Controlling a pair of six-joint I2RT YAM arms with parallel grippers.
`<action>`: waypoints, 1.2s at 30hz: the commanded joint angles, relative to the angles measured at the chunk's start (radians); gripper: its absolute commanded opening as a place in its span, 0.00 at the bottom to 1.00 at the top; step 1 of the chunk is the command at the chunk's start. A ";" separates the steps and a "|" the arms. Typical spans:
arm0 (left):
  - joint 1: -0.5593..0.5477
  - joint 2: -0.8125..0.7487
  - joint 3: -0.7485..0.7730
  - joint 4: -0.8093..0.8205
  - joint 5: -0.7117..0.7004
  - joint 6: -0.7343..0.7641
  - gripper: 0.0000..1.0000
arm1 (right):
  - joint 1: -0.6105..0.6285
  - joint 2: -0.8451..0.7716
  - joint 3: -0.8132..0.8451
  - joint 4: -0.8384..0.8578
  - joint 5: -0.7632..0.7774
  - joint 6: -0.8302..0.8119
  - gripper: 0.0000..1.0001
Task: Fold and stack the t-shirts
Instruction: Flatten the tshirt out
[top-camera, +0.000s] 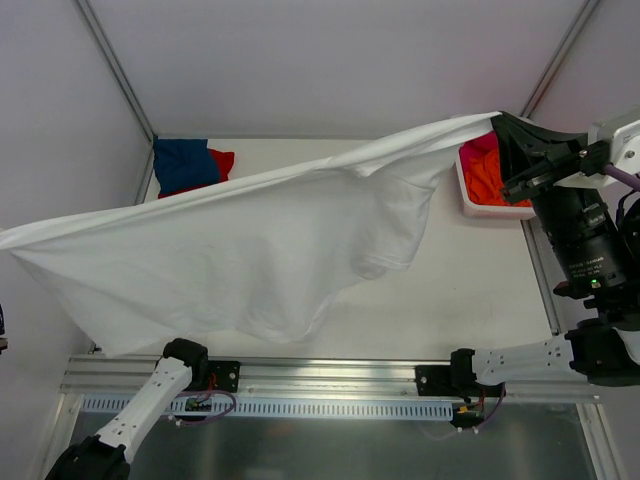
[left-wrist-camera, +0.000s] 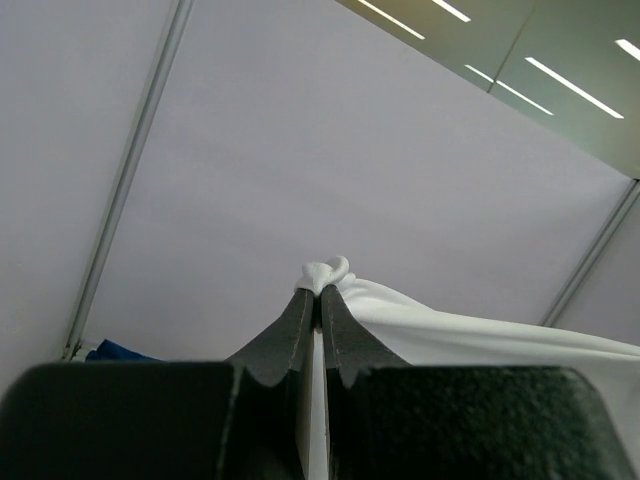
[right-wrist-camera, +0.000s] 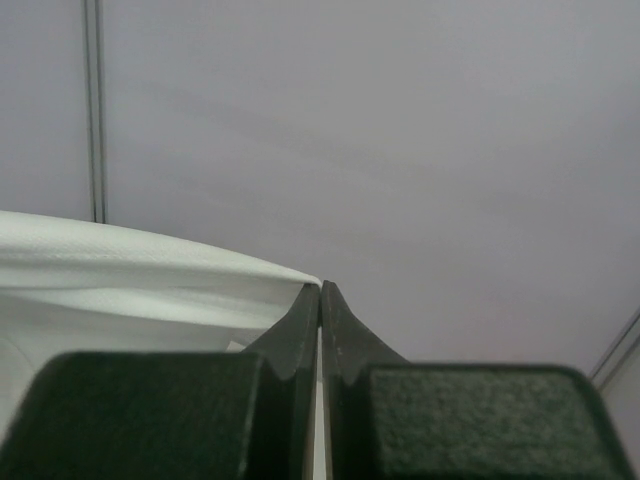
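Nearest the arm bases, the white t-shirt (top-camera: 250, 250) hangs as a broad sheet over the table (top-camera: 470, 290), its loose lower edge sagging on the near side of the basket (top-camera: 487, 212) and well off to that basket's left. I judge it is held this way to spread it out. With one edge pulled taut between two grips far apart, the cloth drops open and can be laid flat for folding rather than lying bunched. The left gripper (left-wrist-camera: 321, 292) is pinched tight on one end of that edge, with a small knot of white cloth bulging past its fingertips; this end lies far to the basket's left, beyond the table's side. The right gripper (right-wrist-camera: 321, 288) is clamped the same way, no gap between its jaws, with the other end of the edge nipped at its tips. It is held high above the table. In the basket lie the orange t-shirt (top-camera: 492, 182) and the pink t-shirt (top-camera: 482, 148), crumpled and not yet folded, the pink toward the far end. Farthest back, across the table to the basket's left, the blue t-shirt (top-camera: 183, 163) and the red t-shirt (top-camera: 222, 160) lie touching each other — the white cloth partly hides them, so I cannot tell how neatly they are folded.
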 joint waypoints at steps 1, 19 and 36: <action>0.012 0.005 0.016 0.063 -0.068 0.045 0.00 | -0.012 -0.021 0.061 0.104 0.031 -0.079 0.00; 0.012 -0.050 -0.329 0.073 -0.028 -0.116 0.00 | -0.012 -0.160 -0.290 0.139 0.106 0.116 0.00; 0.012 -0.096 -0.789 0.186 -0.039 -0.190 0.00 | -0.030 -0.281 -0.672 0.156 0.288 0.280 0.00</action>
